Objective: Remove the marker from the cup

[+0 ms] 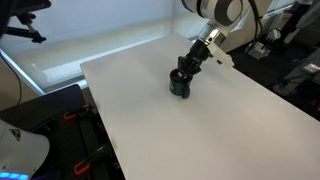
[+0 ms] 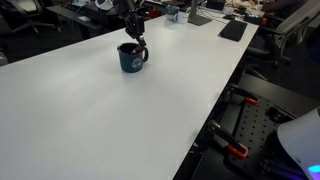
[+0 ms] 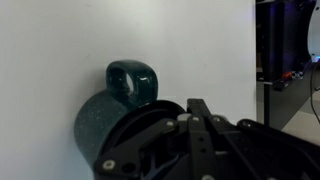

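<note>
Tabletop [image 1: 200, 130], white, matte, flat and wide, fills both exterior views, with dark gear off its left edge in an exterior view [image 1: 60, 130]. Going right along it, the small squat round cup [image 1: 180, 86] stands upright near the table's middle. It is glossy dark teal with a darker rim, and its mouth faces up. In an exterior view the cup [image 2: 131, 58] sits at upper left, with its looped handle [image 2: 146, 57] sticking out to the right. In the wrist view the cup [image 3: 100, 125] shows a speckled teal glaze and a rounded wall, and the thick oval handle [image 3: 133, 82] rises above the body. The black metal Robotiq gripper [image 1: 185, 70] comes down slanted from the upper right, fingertips at the cup mouth, just over or inside the rim. It appears in the other exterior view too [image 2: 135, 40]. The fingers are pressed together, and in the wrist view they read as one narrow black bar [image 3: 200, 115] between hinged links. The marker shows red at the fingertips, inside the cup mouth, in an exterior view, but its long axis and pointing direction can't be told, nor whether it is pinched. Further right is the white glossy rounded arm [image 1: 225, 12].
</note>
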Robot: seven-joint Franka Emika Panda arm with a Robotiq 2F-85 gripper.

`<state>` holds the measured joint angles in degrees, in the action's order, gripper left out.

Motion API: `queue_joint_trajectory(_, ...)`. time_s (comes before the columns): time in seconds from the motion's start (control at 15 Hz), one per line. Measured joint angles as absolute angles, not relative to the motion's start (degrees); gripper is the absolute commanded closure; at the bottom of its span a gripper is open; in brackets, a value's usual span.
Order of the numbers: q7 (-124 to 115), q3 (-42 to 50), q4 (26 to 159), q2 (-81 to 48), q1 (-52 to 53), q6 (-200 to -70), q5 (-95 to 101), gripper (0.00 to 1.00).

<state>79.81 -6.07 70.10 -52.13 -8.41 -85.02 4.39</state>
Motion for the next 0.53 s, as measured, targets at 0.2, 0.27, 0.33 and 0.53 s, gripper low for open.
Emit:
queue_joint_trajectory(0.2, 79.7, -6.0, 70.1, -52.2, -8.5, -85.0, 4.4, 0.53)
queue_joint_trajectory(0.27, 79.7, -6.0, 70.1, -52.2, -8.6, -85.0, 4.4, 0.44)
queue_joint_trajectory(0.33, 79.7, -6.0, 70.1, -52.2, -8.6, -85.0, 4.4, 0.38)
queue_joint_trajectory(0.53, 79.7, -6.0, 69.8, -52.1, -8.6, -85.0, 4.4, 0.16)
